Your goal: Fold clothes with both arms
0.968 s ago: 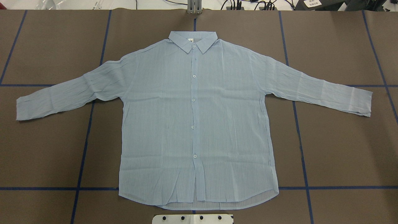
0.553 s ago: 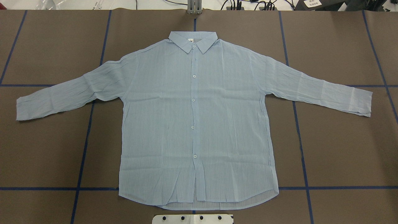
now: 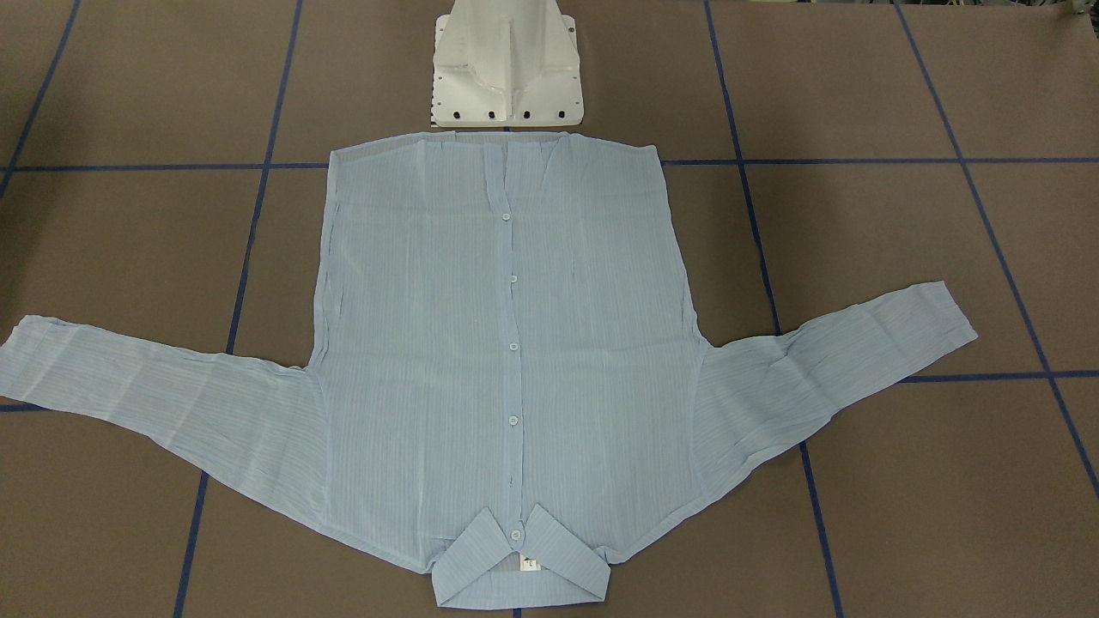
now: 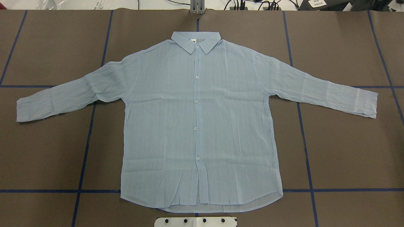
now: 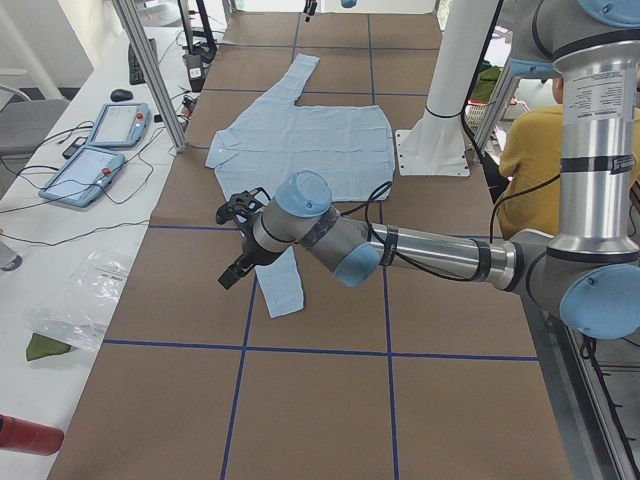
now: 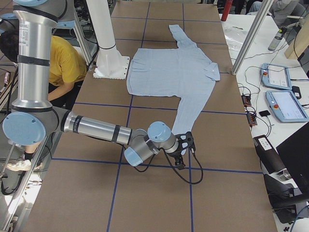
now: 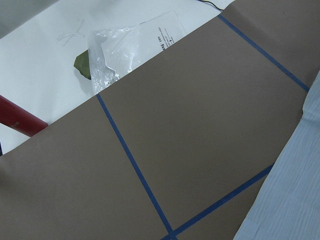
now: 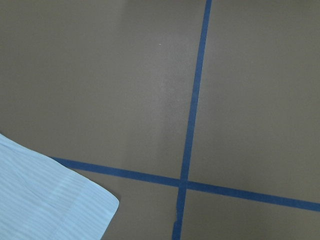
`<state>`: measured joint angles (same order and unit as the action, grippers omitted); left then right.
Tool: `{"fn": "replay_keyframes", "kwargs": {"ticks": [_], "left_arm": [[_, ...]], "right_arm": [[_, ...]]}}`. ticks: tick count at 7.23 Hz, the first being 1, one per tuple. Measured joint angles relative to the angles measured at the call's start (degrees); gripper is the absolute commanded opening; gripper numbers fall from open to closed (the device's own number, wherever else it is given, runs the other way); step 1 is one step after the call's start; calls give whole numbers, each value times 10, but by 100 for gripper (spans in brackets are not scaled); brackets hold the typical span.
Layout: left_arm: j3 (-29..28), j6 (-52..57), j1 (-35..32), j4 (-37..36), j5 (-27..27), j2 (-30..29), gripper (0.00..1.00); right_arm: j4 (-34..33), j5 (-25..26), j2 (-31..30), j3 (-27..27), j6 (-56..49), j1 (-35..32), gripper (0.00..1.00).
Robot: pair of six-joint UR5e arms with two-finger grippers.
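The clothes are one light-blue striped shirt lying flat and buttoned on the brown table, collar at the far edge, both sleeves spread out sideways. It also shows in the front view, shirt. In the left side view my left gripper hangs high above the table, near the left sleeve. In the right side view my right gripper sits just past the right sleeve's cuff. Both are open. Both wrist views show only a sleeve edge, no fingers.
Blue tape lines grid the table. The white pedestal base stands at the shirt's hem. A plastic bag and a red object lie off the left end. Control tablets and a person in yellow flank the table.
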<state>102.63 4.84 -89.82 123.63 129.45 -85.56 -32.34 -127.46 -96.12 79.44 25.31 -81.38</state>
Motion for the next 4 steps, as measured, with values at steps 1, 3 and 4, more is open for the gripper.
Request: {"fn": "replay_keyframes", "kwargs": {"ticks": [1,3,4], "left_arm": [[0,0,0,0,0,1,100],[0,1,0,1,0,3,100],[0,1,0,1,0,3,100]], "right_arm": [[57,17,9,-34,56,23,96],[118,85,25,-62,143,87,87],[129,105,36,-69,158,113,85]]}}
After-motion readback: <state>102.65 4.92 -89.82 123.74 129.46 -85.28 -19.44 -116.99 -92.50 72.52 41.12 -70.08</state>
